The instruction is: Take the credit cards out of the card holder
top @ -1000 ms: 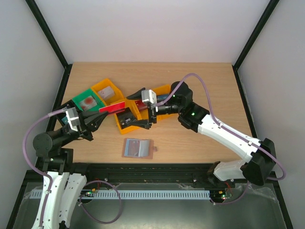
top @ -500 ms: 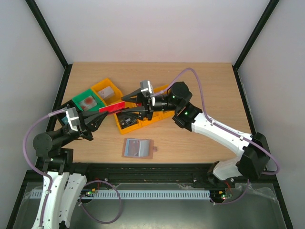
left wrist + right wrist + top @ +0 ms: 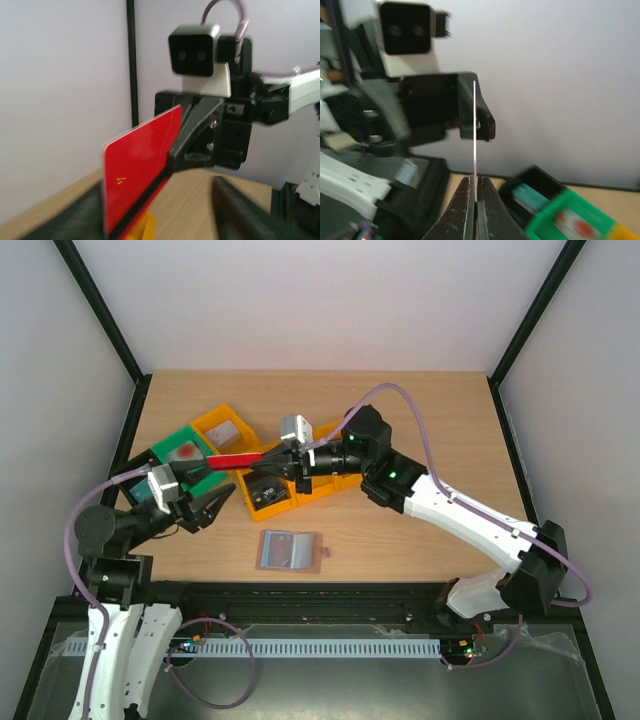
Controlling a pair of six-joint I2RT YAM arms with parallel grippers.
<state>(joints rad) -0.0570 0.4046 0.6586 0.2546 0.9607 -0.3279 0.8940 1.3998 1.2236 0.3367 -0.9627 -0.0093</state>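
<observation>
R pincer [image 3: 264, 458] is clamped on a red credit card [image 3: 238, 461], held up over the orange bins [image 3: 270, 502]. L pincer [image 3: 217, 505] sits w/ fingers apart, at the card's left end and gripping nothing. Card holder [image 3: 290, 550] lies open on the counter [image 3: 420, 410], blue lining up, near the front edge, apart from both pincers.

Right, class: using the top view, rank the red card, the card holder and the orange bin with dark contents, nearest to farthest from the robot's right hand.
1. red card: clamped in the right hand, sticking out to the left.
2. orange bin: just nearside of the hand.
3. card holder: lying open by the table's near edge.
</observation>
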